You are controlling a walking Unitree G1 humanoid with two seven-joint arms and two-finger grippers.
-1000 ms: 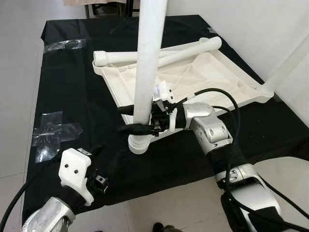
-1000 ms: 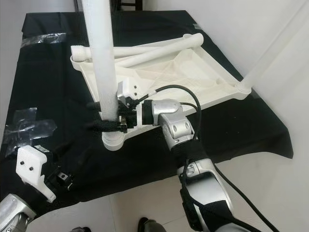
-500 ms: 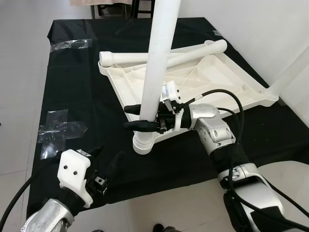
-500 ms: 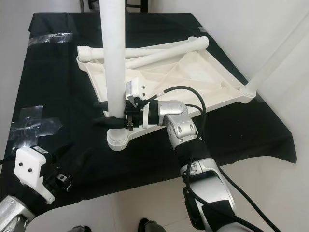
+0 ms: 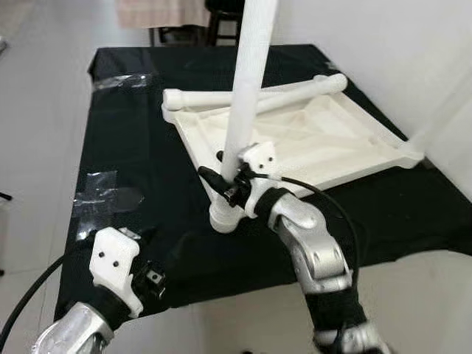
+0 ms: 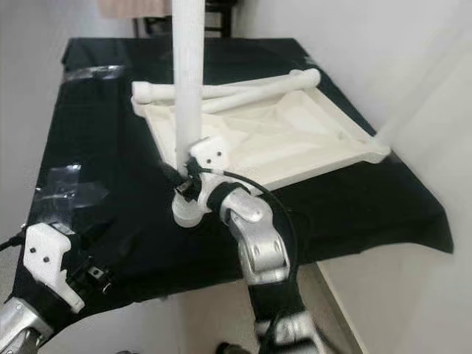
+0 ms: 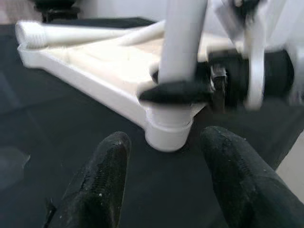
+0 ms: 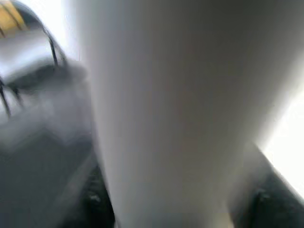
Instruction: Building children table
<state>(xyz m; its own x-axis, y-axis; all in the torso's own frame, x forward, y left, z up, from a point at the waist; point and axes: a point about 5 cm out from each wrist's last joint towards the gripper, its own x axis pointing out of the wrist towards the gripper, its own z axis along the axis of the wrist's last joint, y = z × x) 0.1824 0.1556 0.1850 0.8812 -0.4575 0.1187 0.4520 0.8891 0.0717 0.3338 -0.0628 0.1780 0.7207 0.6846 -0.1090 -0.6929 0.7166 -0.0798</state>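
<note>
The white table top point(image 5: 317, 136) lies upside down on the black worktop point(image 5: 133, 155), and one white leg point(image 5: 247, 88) stands up in its near corner socket point(image 5: 225, 217). The right gripper point(image 5: 225, 181) has its black fingers clamped around the leg, low down, just above the socket. A second ago the right arm reached in from the side with the wrist lying flat. Now the wrist has moved round, the white block on it still sits on top and the fingers have swung around the leg. This looks like a turn of the leg, as if the robot is screwing it into the socket. The whole picture has also shifted, so the robot's head has moved too. Two more legs point(image 5: 258, 96) lie loose across the far edge of the table top, so most of the building is not done yet. The left gripper point(image 7: 166, 161) waits low near the front edge of the worktop, with its fingers point(image 7: 107, 173) apart and holding nothing, pointing at the socket.
</note>
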